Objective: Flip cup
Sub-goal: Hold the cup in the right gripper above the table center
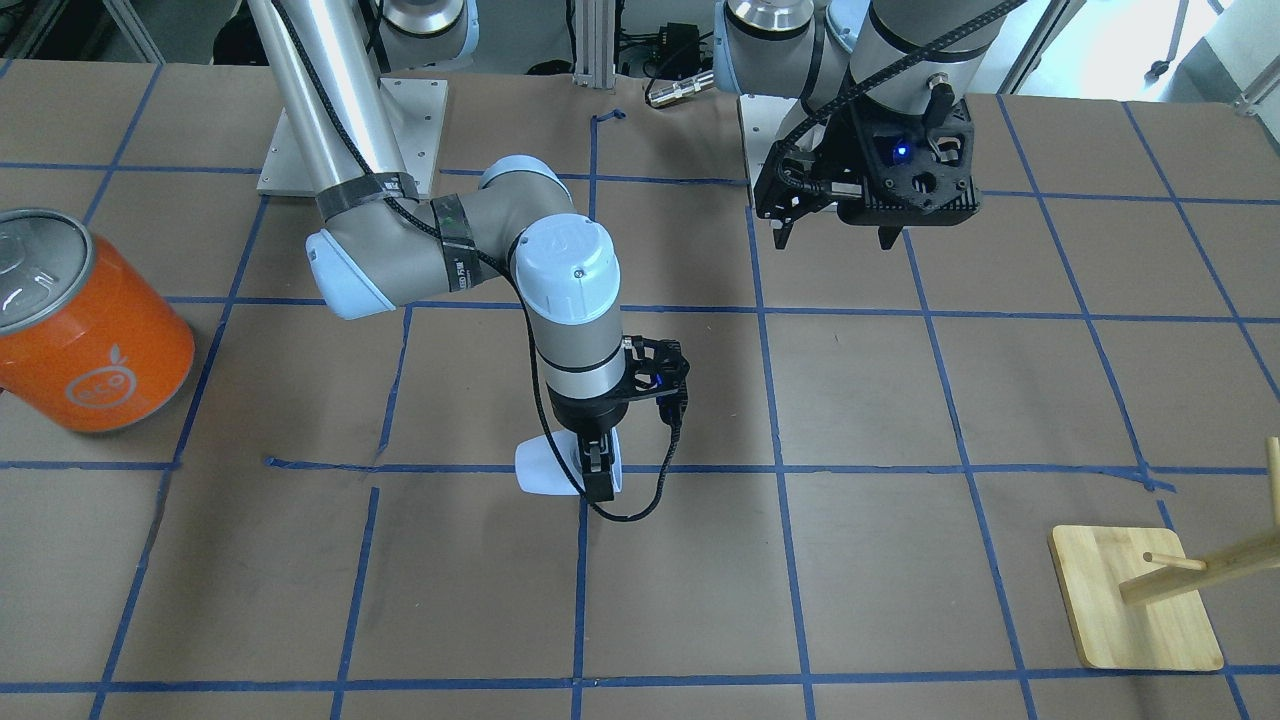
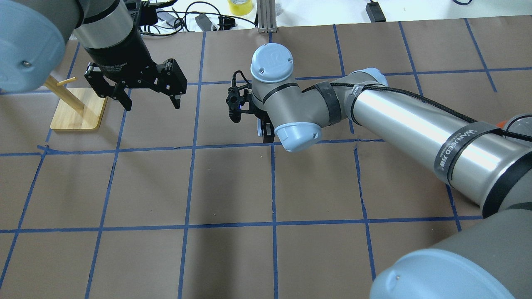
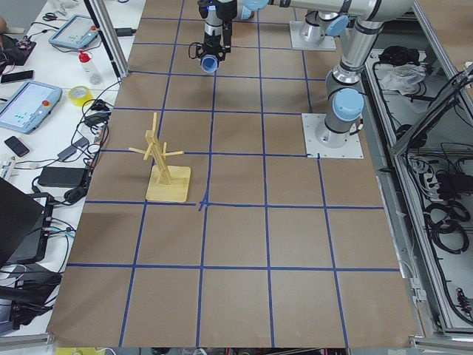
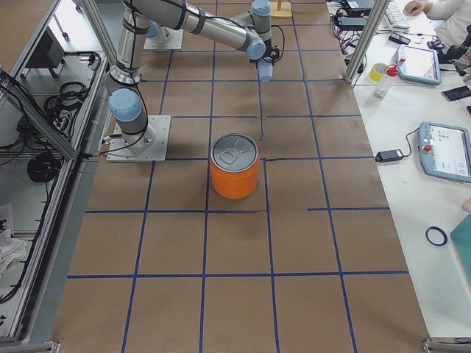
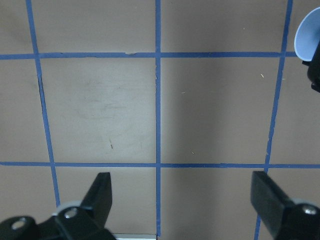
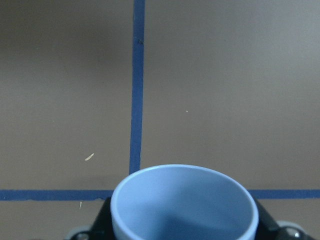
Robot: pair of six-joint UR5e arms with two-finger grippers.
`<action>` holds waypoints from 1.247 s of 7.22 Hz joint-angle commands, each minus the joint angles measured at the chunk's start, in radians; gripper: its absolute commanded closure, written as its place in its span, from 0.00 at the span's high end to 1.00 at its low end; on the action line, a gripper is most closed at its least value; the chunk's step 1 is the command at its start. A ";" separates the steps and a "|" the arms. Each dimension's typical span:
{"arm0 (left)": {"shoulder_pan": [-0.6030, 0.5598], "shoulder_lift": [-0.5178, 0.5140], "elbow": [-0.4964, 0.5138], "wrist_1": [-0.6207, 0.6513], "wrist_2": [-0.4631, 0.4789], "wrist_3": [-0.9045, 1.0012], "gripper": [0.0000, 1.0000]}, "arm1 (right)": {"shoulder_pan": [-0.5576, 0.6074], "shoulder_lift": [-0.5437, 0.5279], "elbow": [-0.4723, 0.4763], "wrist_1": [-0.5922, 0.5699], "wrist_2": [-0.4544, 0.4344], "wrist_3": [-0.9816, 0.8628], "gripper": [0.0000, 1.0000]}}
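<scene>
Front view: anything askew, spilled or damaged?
Nothing spilled. The cup lies sideways in the right gripper, which fits a flip. The only oddity is the blue tape: toward the view's left of the cup, the line breaks off at a ragged end, leaving a gap.

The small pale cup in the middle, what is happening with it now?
The right gripper is shut on the small pale blue-white plastic cup, which is turned on its side near the middle of the brown table; whether it touches the surface is unclear. The left gripper hangs open and empty, apart from it. The large orange can and the wooden peg stand sit at opposite ends.
</scene>
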 commanded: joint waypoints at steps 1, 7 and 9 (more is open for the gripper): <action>0.000 0.001 0.000 0.000 0.000 0.000 1.00 | 0.026 0.027 -0.019 -0.024 0.023 0.024 0.00; 0.000 0.001 0.000 0.000 0.000 0.000 1.00 | 0.058 0.067 -0.037 -0.032 0.020 0.093 0.00; 0.000 0.001 0.002 0.000 0.000 0.000 1.00 | 0.058 0.081 -0.037 -0.032 0.019 0.079 0.00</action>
